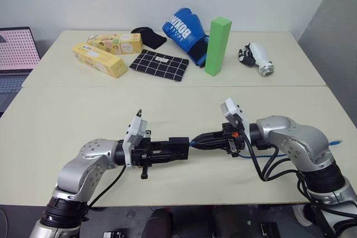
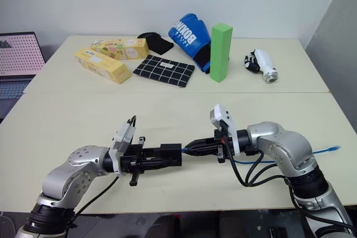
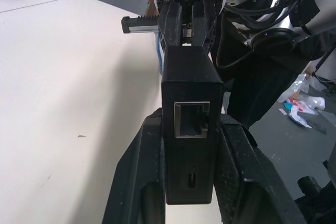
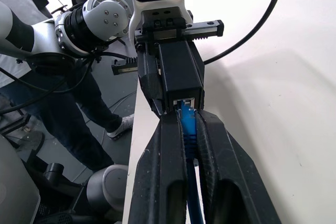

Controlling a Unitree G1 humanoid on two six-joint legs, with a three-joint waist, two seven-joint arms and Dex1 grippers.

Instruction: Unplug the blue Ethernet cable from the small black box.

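Observation:
The small black box (image 1: 177, 147) hangs above the table's front part, and my left gripper (image 1: 179, 150) is shut on it from the left. In the left wrist view the box (image 3: 190, 124) sits between both fingers (image 3: 144, 171), with an empty port facing the camera. The blue Ethernet cable (image 4: 187, 124) is plugged into the box's (image 4: 178, 74) far side. My right gripper (image 4: 187, 118) is shut on the cable right at the plug, coming from the right (image 1: 201, 140). The cable's other end (image 2: 330, 150) trails off behind my right arm.
At the back of the table stand a green block (image 1: 217, 45), a blue boxing glove (image 1: 183, 29), a black checked pouch (image 1: 159, 65), two yellow cartons (image 1: 100, 59) and a small white and black object (image 1: 257, 58). A laptop (image 1: 15, 54) sits far left.

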